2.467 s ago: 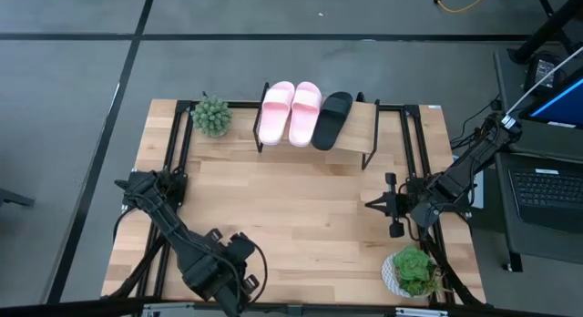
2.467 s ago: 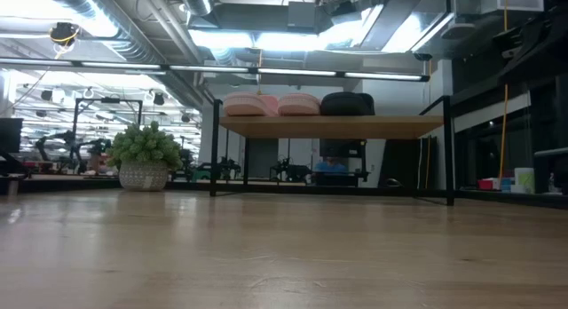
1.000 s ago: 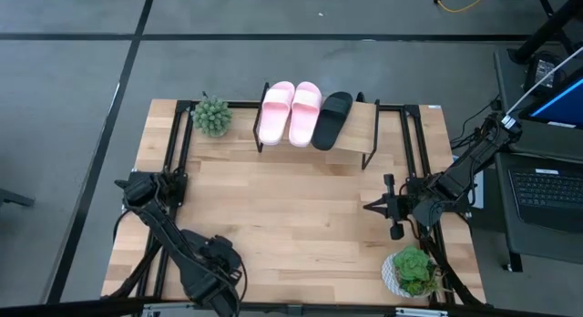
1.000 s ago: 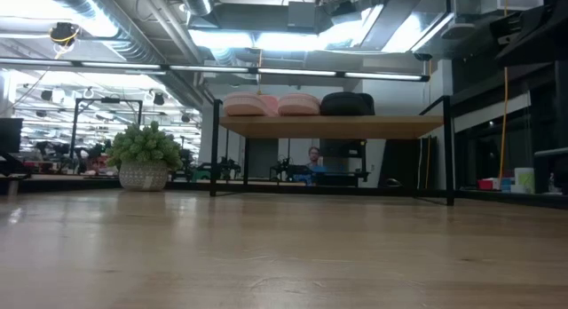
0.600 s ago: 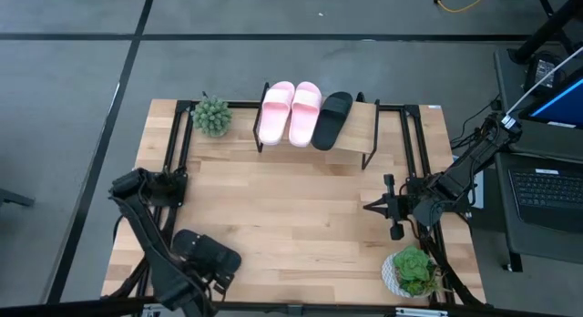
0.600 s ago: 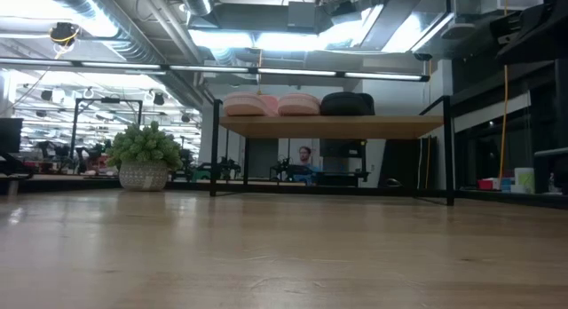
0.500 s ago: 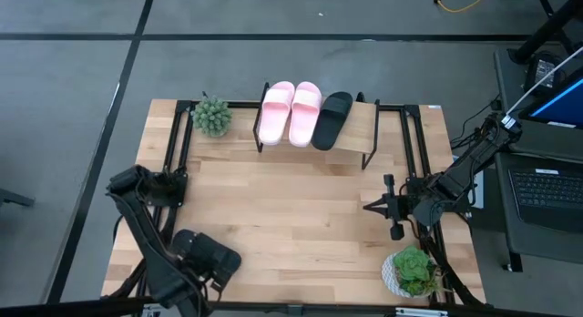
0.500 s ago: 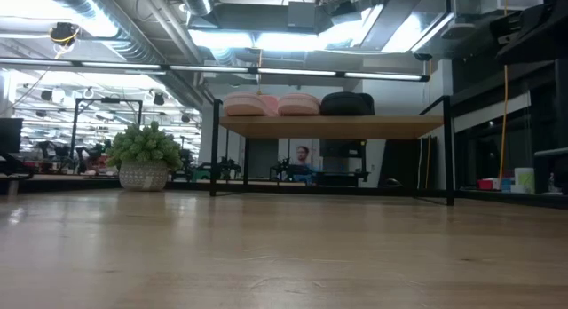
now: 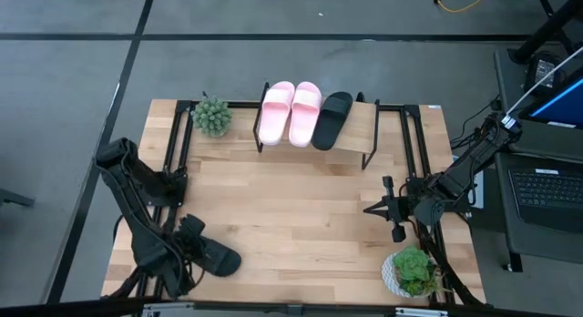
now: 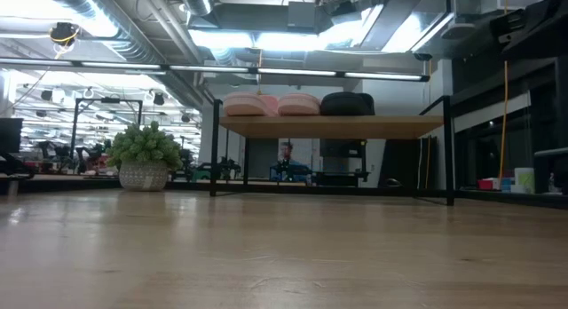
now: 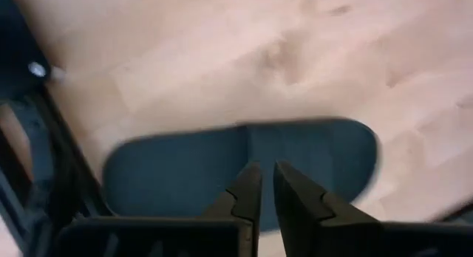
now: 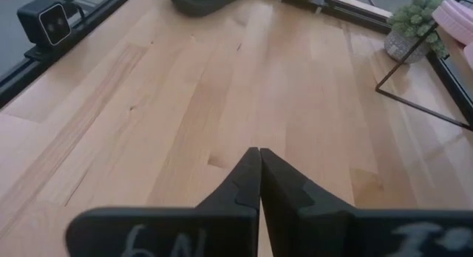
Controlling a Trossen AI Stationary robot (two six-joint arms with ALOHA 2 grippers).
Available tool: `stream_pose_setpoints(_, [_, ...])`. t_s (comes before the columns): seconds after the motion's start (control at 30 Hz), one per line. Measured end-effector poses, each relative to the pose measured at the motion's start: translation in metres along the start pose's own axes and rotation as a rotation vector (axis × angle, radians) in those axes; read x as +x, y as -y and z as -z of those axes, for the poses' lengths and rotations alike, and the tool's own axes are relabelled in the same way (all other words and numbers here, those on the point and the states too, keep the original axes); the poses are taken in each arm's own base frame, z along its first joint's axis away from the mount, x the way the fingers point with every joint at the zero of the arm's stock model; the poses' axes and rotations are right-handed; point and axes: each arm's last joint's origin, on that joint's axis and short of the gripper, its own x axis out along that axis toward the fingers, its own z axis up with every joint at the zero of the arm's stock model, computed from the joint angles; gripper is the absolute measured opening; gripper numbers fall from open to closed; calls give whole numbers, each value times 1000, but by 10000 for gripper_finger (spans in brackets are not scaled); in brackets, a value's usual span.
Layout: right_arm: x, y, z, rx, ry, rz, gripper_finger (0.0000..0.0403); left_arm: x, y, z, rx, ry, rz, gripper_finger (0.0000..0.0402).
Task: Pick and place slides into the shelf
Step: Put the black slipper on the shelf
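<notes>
Slides on shelf: two pink slides (image 9: 290, 112) and one black slide (image 9: 332, 118) lie side by side on the shelf (image 9: 361, 135) at the far middle of the table (image 9: 301, 208); the plank to the right of the black one is bare.
Fourth slide: a black slide (image 9: 217, 257) lies flat on the table near the front left corner, well apart from the shelf.
Left gripper: left gripper (image 11: 265, 184) hangs directly over this slide, fingers nearly together with only a narrow gap, holding nothing; the strap is not between them.
Step in hand: judged to be the pick of the last slide. The fingers need to spread before descending, then close across the strap or one side wall near the slide's middle so it does not tip when lifted.
Left edges: the black frame rail (image 9: 169, 162) and the table's front edge run close to the slide; the lift is best taken straight up before any travel.
Open room: bare tabletop lies between the slide and the shelf; a small plant (image 9: 212, 115) stands left of the shelf.
Right gripper: right gripper (image 9: 371, 208) waits at the right side, fingers pressed together, empty; another plant (image 9: 412, 270) stands at the front right corner.
</notes>
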Motion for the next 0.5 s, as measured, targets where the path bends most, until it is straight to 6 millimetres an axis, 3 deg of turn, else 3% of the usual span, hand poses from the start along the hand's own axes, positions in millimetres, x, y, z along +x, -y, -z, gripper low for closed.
stream_pose_setpoints(0.23, [0,0,0,1,0,1,10,7,-15,-7,49,-13,20,12])
stream_pose_setpoints(0.5, [0,0,-2,65,20,-1,10,18,-24,2,209,34,70,1])
